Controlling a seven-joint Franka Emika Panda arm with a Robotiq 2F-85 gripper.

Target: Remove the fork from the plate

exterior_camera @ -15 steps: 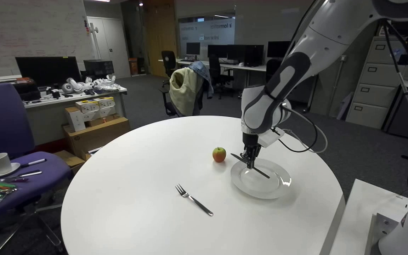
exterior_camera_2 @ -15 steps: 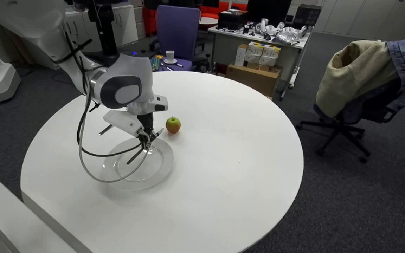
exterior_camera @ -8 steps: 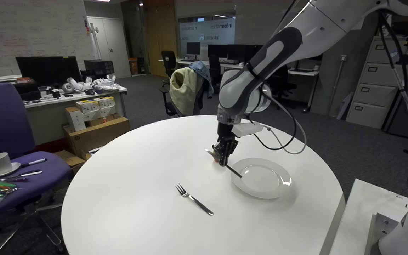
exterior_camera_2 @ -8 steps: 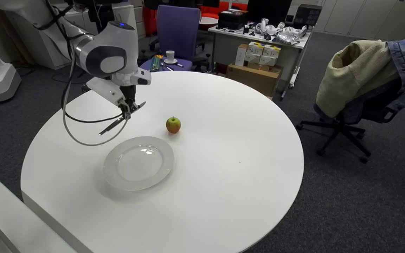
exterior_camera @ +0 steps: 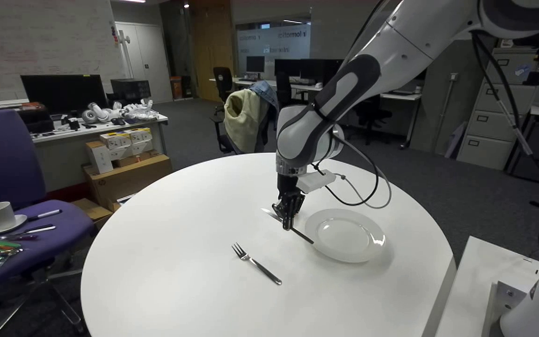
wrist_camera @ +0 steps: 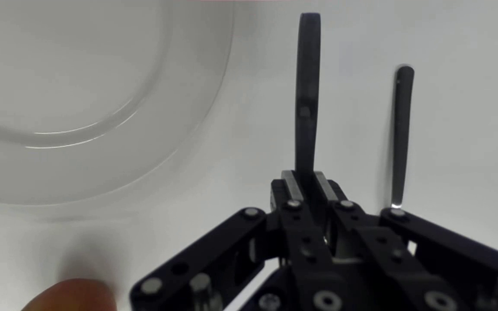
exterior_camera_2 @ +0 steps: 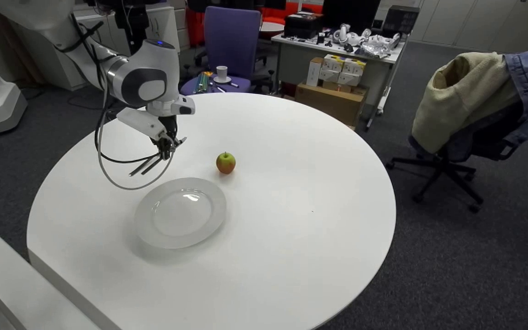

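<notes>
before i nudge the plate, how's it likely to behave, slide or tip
The plate would probably slide rather than tip, being wide, shallow and flat on the table. Its glossy highlights suggest a slick surface that could slip in a grip. Its smooth, even form looks stiff, perhaps ceramic, so a knock might chip it.

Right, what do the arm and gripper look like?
The Panda arm is mostly white, with dark grey panels, a blue light, a black cable and a grey cable. A white boxy casing sits near the Robotiq gripper, which is black with silvery bolts and pale pads.
</notes>
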